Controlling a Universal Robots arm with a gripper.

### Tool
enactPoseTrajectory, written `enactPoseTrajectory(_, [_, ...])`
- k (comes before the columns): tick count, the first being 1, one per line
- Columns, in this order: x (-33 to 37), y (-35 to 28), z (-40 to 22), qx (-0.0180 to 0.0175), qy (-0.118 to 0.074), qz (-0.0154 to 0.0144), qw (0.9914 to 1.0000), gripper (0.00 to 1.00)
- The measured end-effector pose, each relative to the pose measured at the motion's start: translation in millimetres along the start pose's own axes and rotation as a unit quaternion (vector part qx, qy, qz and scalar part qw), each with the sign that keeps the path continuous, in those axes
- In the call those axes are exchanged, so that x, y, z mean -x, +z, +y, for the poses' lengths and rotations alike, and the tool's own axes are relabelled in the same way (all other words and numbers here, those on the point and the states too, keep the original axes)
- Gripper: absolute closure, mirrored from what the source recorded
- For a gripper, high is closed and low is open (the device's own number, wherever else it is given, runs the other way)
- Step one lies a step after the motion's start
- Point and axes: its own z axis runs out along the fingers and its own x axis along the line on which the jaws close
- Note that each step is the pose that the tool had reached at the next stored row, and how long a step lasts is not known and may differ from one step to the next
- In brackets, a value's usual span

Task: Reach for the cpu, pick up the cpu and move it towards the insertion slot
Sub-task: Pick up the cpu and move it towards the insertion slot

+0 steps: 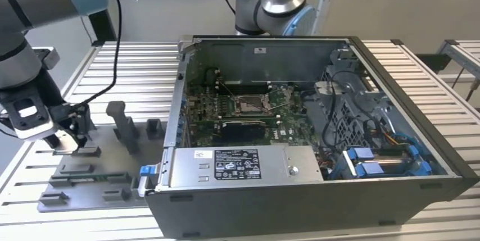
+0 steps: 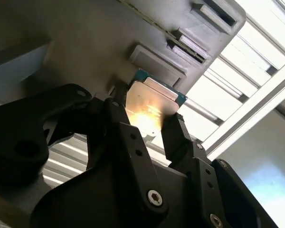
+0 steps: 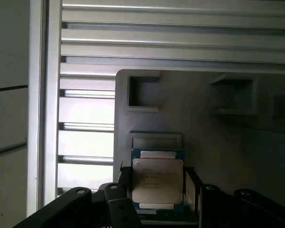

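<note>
Progress stands past the grasp: the gripper (image 1: 64, 139) sits in the lower left of the exterior view, over the far-left end of the grey tray (image 1: 86, 185) that lies on the slatted table (image 1: 127, 61). In both wrist views the cpu (image 3: 157, 180) (image 2: 151, 105) lies squarely between its two black fingers (image 2: 119, 126). The jaws are drawn narrow, one finger against each opposite edge of the chip with no gap that I can make out, so I judge the gripper clamped on the cpu rather than merely straddling it. The chip is clear of the tray. In the second wrist view its pale, glinting face seems tipped up off the grey surface behind, and though in the first wrist view a recessed tray pocket (image 3: 156, 141) lies just beside it, the chip is lifted well clear. The reach looks done, and the pick-up is done. The carry is left whole: the insertion slot (image 1: 250, 104), a silver-framed square on the green motherboard (image 1: 201, 114) inside the open computer case (image 1: 315, 213), sits near the centre of the exterior view, well apart from the gripper, with the case's wall on the exterior view's left between them
</note>
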Motion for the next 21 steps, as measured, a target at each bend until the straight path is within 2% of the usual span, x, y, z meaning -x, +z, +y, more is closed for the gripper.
enactPoseTrajectory(21, [0.0, -93.8, 3.7, -0.0002, 0.000, 0.0004, 1.00000, 1.00])
